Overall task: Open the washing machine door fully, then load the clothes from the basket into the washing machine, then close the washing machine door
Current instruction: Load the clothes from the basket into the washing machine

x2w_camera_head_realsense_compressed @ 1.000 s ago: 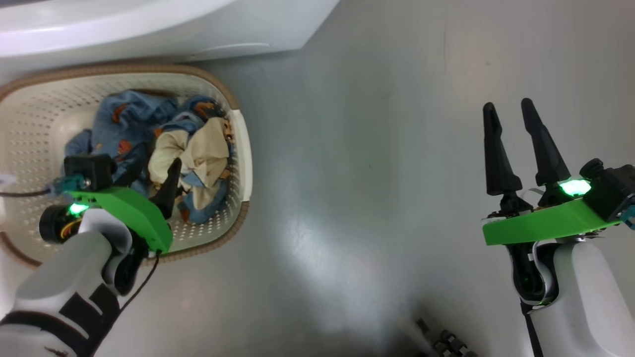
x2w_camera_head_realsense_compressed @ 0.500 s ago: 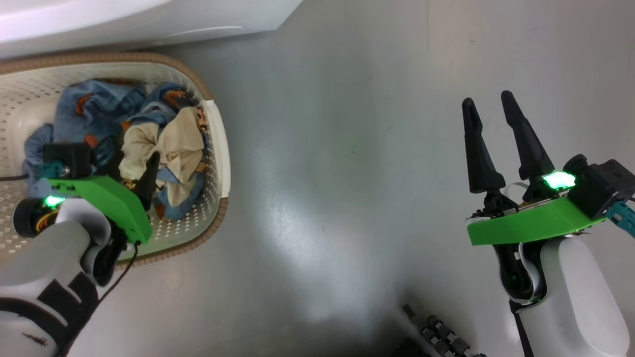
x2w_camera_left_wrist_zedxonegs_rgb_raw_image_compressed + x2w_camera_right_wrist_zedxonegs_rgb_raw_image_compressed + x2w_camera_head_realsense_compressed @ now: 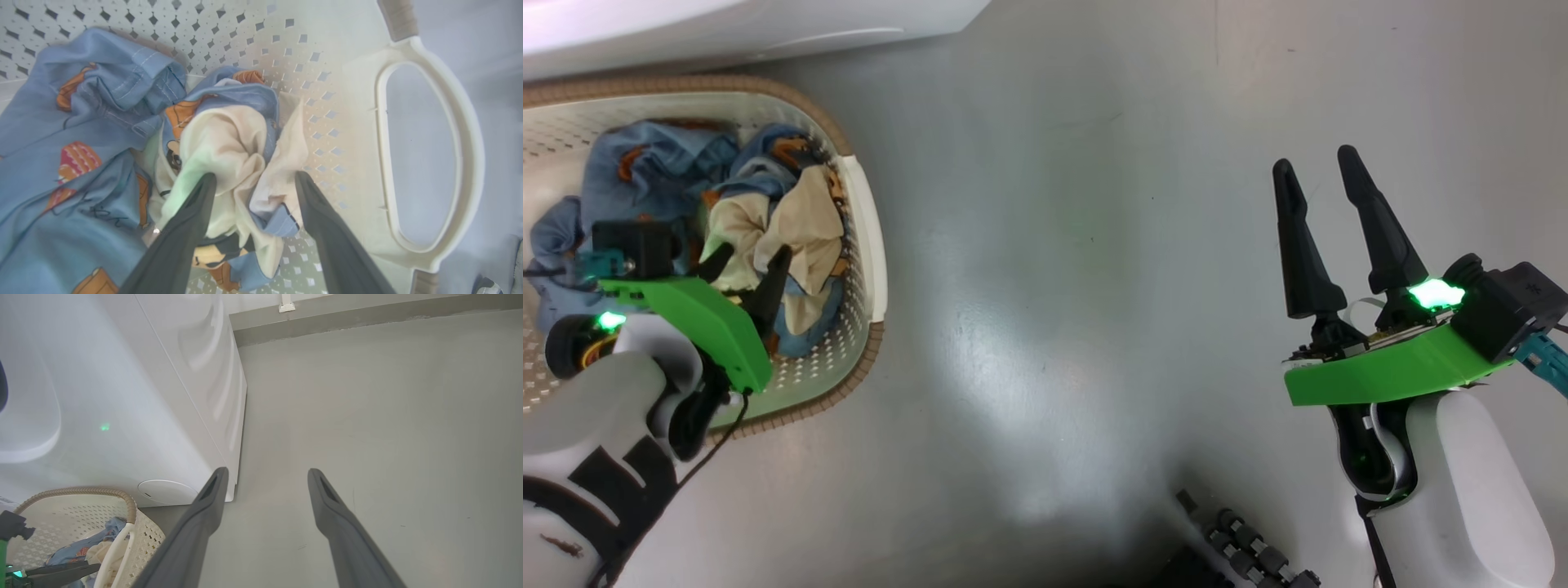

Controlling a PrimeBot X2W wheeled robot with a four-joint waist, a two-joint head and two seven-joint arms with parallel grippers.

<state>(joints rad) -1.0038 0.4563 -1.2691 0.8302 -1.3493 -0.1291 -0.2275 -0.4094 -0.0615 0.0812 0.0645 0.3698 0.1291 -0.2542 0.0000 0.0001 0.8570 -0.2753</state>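
Clothes (image 3: 220, 134), one blue and one cream garment, lay in the basket (image 3: 335, 41) on the floor (image 3: 1054, 286) beside the washing machine (image 3: 122, 396), the left tool (image 3: 254, 176) wide astride the cream one, the right tool (image 3: 1315, 162) wide, well apart.

- The left gripper (image 3: 255, 175), jaws spread, straddles the cream garment (image 3: 229, 134) at centre.
- The blue garment (image 3: 81, 122) lies at 9 o'clock, touching it.
- The basket handle (image 3: 470, 143): 3 o'clock.
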